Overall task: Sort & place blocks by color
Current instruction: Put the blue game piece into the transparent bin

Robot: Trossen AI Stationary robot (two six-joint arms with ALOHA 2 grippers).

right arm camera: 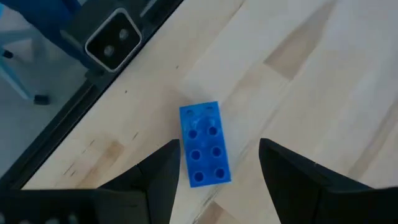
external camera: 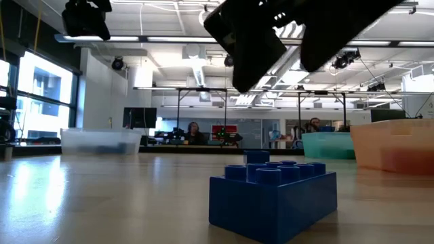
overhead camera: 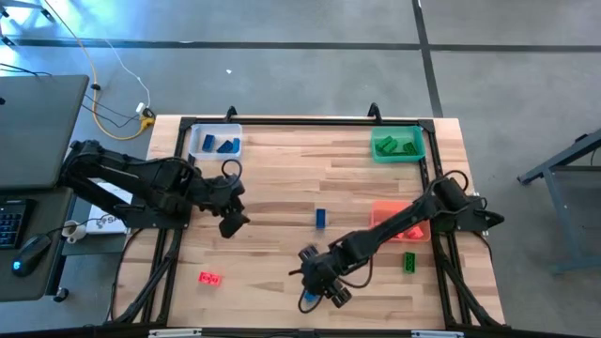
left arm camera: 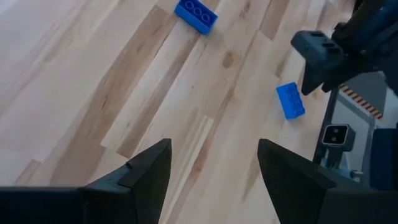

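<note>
Below the parted right gripper (right arm camera: 214,171), a studded blue block (right arm camera: 204,144), flat, studs up.

A pale wooden bench (overhead camera: 282,207) with a black frame stands on a grey floor. Three square bins sit on it: a clear bin (overhead camera: 215,141) at the far left corner, a green bin (overhead camera: 397,145) at the far right corner, and an orange bin (overhead camera: 399,222) along the right edge. Beside the bench's left side, a dark desk holds a keyboard (overhead camera: 8,222) and mouse (overhead camera: 31,252). Two people sit in the room beyond.
</note>
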